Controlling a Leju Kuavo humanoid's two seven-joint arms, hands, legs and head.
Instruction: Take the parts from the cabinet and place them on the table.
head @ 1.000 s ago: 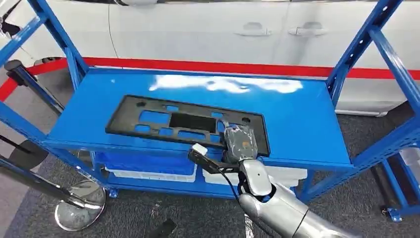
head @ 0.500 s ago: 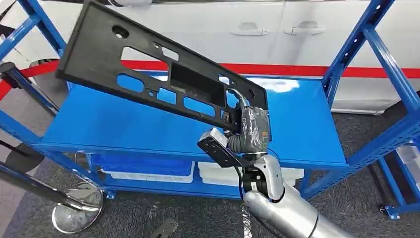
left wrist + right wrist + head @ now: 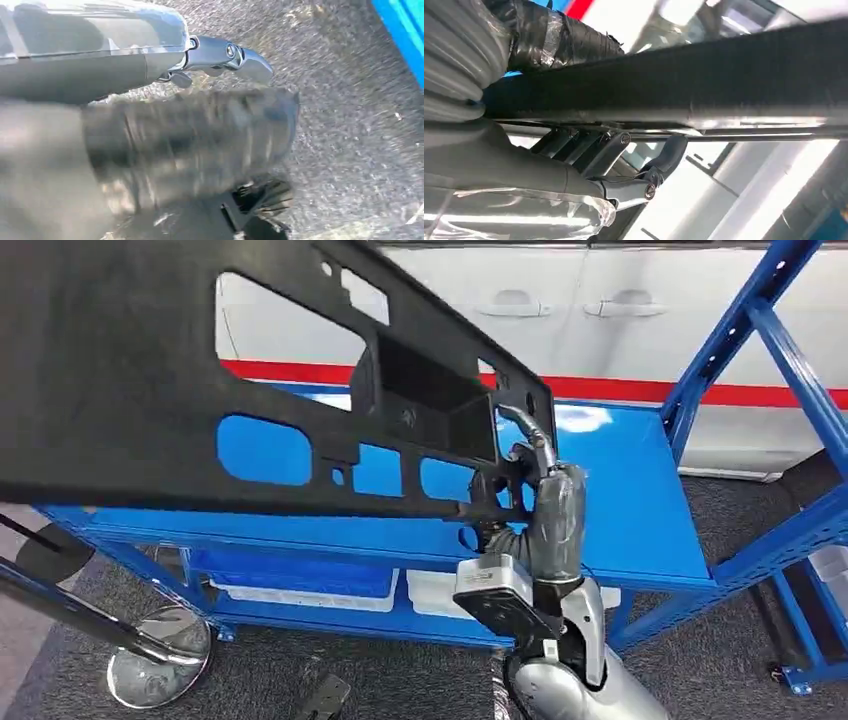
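While the black panel (image 3: 200,390) hangs tilted in the air above the blue shelf (image 3: 610,490), the right hand (image 3: 530,505) grasps its near right edge.
Going left to right: a chrome stand base (image 3: 160,665) sits on the dark floor at the near left; the panel, with its cut-outs, spans the left and middle, close to the camera; the right hand's fingers (image 3: 664,155) curl around its rim; a white car (image 3: 600,320) stands beyond the shelf. The blurred left hand (image 3: 190,145) is released.
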